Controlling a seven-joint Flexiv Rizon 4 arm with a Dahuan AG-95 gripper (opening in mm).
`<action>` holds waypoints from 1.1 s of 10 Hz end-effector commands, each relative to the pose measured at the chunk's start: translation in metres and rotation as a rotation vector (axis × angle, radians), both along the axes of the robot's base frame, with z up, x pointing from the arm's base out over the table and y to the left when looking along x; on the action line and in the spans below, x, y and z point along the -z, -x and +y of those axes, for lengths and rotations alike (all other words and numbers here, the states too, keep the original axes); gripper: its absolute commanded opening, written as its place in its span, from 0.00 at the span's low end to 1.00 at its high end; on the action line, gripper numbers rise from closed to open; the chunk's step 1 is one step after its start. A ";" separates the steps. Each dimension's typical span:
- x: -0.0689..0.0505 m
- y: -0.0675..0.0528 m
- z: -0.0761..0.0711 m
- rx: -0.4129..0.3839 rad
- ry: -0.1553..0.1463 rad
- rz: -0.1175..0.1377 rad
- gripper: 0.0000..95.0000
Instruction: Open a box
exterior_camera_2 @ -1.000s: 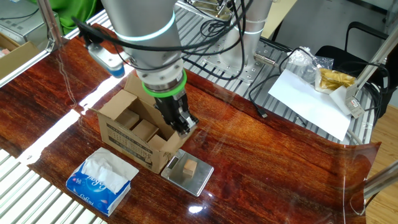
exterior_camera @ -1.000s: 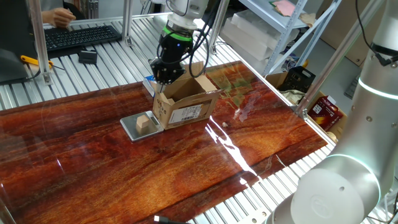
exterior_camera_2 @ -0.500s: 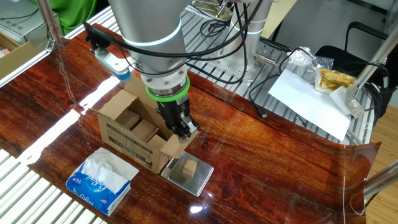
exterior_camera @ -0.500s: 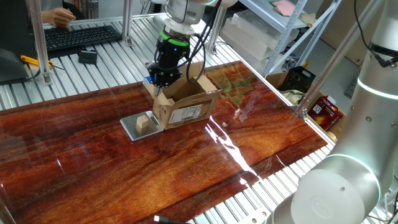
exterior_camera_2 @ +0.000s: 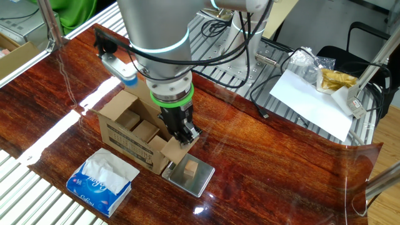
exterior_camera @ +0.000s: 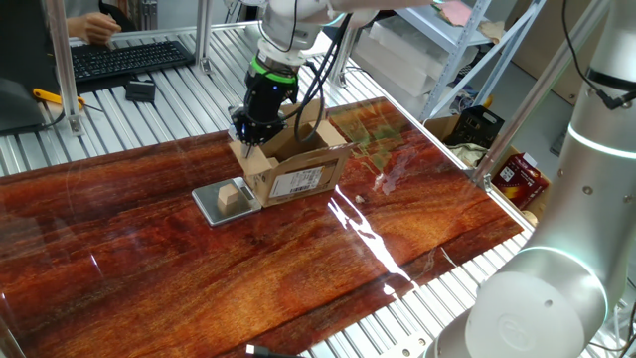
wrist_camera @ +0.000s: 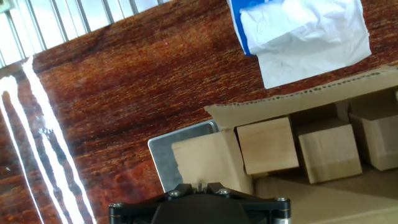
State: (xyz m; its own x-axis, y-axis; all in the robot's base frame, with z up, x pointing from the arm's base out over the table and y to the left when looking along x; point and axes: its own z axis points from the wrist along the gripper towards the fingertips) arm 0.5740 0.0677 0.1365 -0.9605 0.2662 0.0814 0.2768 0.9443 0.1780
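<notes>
The brown cardboard box (exterior_camera: 303,167) stands on the wooden table, top open, with a white barcode label on its side. It also shows in the other fixed view (exterior_camera_2: 134,134) and the hand view (wrist_camera: 323,99). My gripper (exterior_camera: 249,135) is at the box's end nearest the metal plate, shut, its fingertips pressing on the short end flap's inner face. It holds the flap folded outward. In the hand view the flap (wrist_camera: 205,160) runs in under the closed fingertips. Several tan wooden blocks (wrist_camera: 267,146) lie inside the box.
A small wooden cube (exterior_camera_2: 190,169) sits on a grey metal plate (exterior_camera_2: 203,181) right beside the held flap. A blue-and-white tissue packet (exterior_camera_2: 103,181) lies against the box's long side. Metal slats edge the table; a keyboard (exterior_camera: 129,55) lies beyond.
My gripper has moved down at the box's end, pushing the short end flap with it; the flap has swung from upright to leaning outward.
</notes>
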 end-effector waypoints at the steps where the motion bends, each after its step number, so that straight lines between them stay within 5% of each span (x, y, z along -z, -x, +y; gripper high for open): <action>1: 0.003 0.000 0.000 -0.003 0.007 -0.009 0.00; 6: 0.003 0.000 0.000 -0.006 0.032 -0.024 0.00; 8: -0.008 0.002 -0.003 0.008 0.010 0.001 0.00; 11: -0.020 0.002 -0.008 -0.008 0.020 0.016 0.00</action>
